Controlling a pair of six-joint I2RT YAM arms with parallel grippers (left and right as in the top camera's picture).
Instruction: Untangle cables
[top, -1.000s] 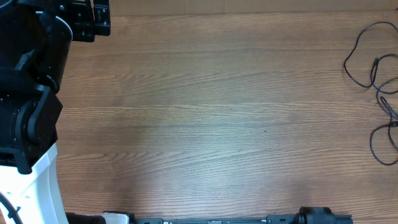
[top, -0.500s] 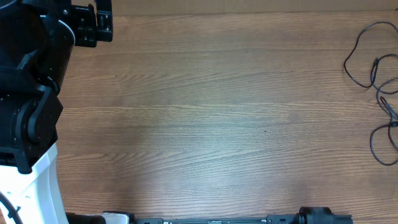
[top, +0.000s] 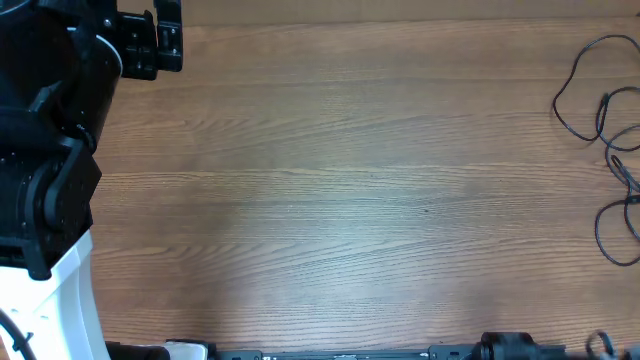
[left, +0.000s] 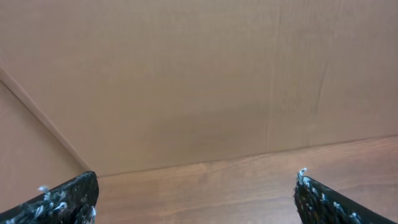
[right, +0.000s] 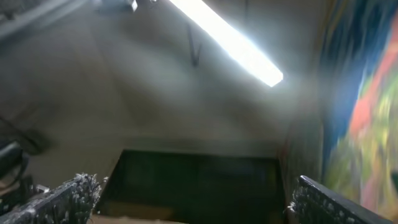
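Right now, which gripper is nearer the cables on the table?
Likely right, unconfirmed. The left gripper hovers at the far end of the table from the cables, the whole table apart. The right gripper is outside the overhead view, aimed up at a ceiling light.

Central span of the brown wood-grain table (top: 340, 180): open to passage. Left edge: obstructed by the bulky black and white robot arm (top: 45, 170). Right edge: thin black cables (top: 604, 110) lying in loose loops. Bottom edge: dark rail (top: 350, 355).
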